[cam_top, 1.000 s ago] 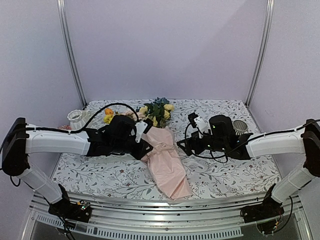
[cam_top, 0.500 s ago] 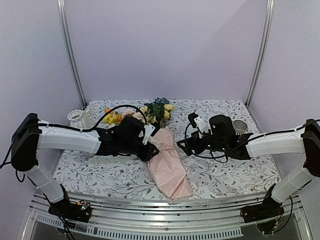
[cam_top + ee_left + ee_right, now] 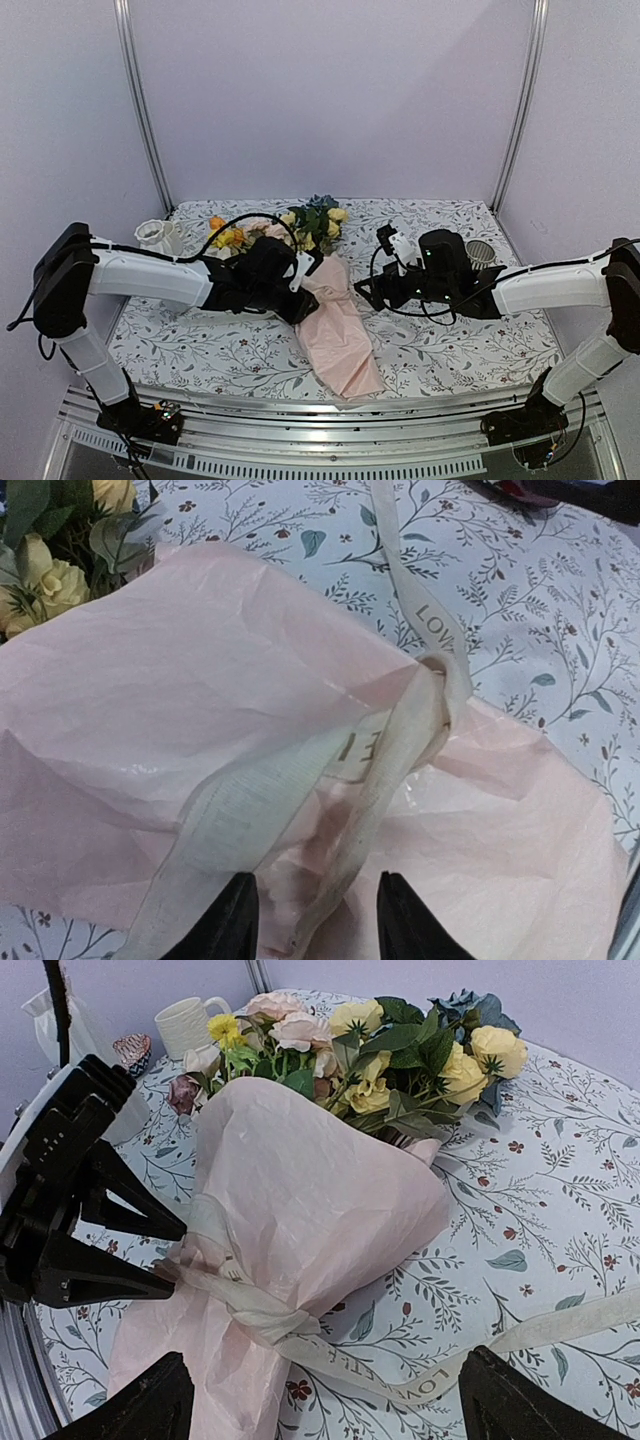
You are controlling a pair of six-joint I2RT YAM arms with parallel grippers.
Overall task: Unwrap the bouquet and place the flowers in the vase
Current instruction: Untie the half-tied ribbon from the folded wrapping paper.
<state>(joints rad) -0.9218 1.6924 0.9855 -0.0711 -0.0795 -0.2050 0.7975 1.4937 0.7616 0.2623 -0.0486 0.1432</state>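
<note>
- Floral-print worktop (image 3: pixel 450 340) under plain lilac walls; carries the bouquet (image 3: pixel 325 300) across its middle, blooms toward the far edge, with the vase (image 3: pixel 155 238) well apart at far left.
- Left pincer (image 3: pixel 318 895): part-open, straddling the cream ribbon (image 3: pixel 400 750) just below the knot, not clamped on it.
- Right pincer (image 3: pixel 322 1385): spread wide, empty, hovering beside the wrap.
- Probably light and soft overall: thin pink paper (image 3: pixel 310 1190), prone to tearing and sliding; limp, narrow ribbon.
- Best taken by a loose ribbon tail, pulling away from the knot; later by the stems, never the blooms.
</note>
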